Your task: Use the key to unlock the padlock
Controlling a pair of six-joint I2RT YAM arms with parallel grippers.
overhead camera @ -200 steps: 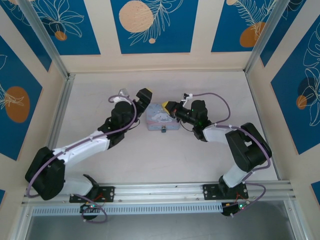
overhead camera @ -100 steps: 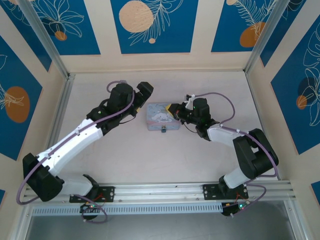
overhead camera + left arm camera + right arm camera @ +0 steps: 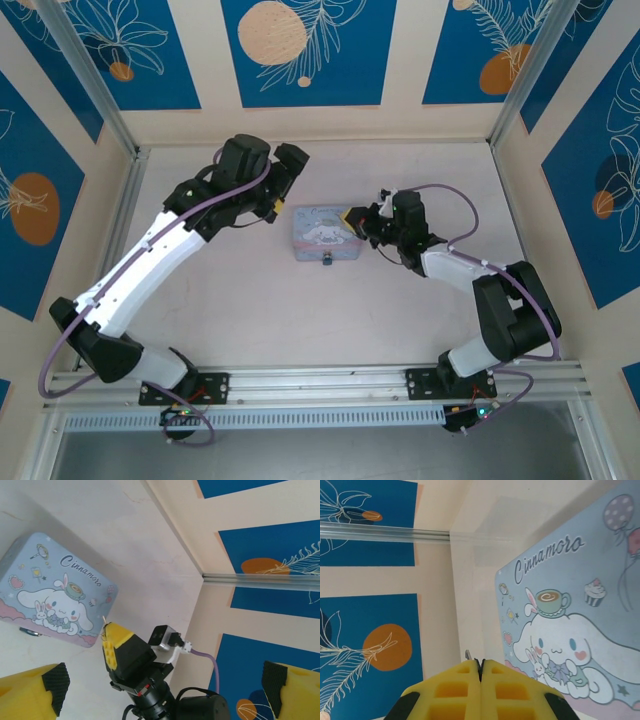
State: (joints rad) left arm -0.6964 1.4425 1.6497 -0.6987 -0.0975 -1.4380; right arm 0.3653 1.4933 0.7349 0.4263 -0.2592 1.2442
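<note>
Right gripper [image 3: 350,217], pinching the key [image 3: 468,655], hovers at the tin box [image 3: 318,235]; the padlock [image 3: 326,262] sits at its near side. With the left gripper [image 3: 283,185] spread wide and clear, the key's push could skid the unheld padlock.

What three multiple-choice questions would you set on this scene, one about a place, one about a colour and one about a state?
1. Where is the padlock relative to the tin box?
A. on its lid
B. at its near side
C. behind it
2. What colour is the tin box's lid?
A. red
B. green
C. pale blue
3. How is the right hand?
A. wide open
B. shut on the key
C. shut on the padlock

1 B: the top view shows it at the box's near edge.
2 C: both wrist views show a pale blue printed lid.
3 B: the yellow pads meet, and a thin silvery tip pokes out.
</note>
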